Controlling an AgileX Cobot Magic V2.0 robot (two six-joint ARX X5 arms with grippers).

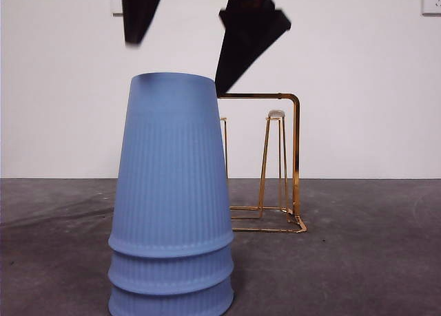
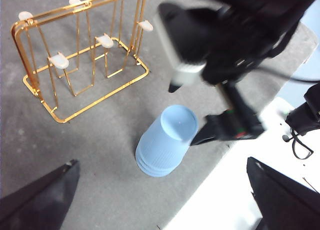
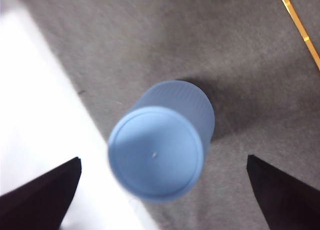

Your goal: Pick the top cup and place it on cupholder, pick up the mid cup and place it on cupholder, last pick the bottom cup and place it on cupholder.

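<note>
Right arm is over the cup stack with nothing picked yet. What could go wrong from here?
1. The three blue cups are nested tightly upside down; closing the right gripper, whose jaws are open above the stack, may lift two or all three cups.
2. A grip off centre on the tapered wall could tip the stack.
3. The cupholder stands close behind; a swinging cup might knock its pegs.

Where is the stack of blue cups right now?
In the front view the stack of blue cups stands upside down on the grey table, near the camera, with the gold cupholder behind it and the open right gripper directly above.
</note>
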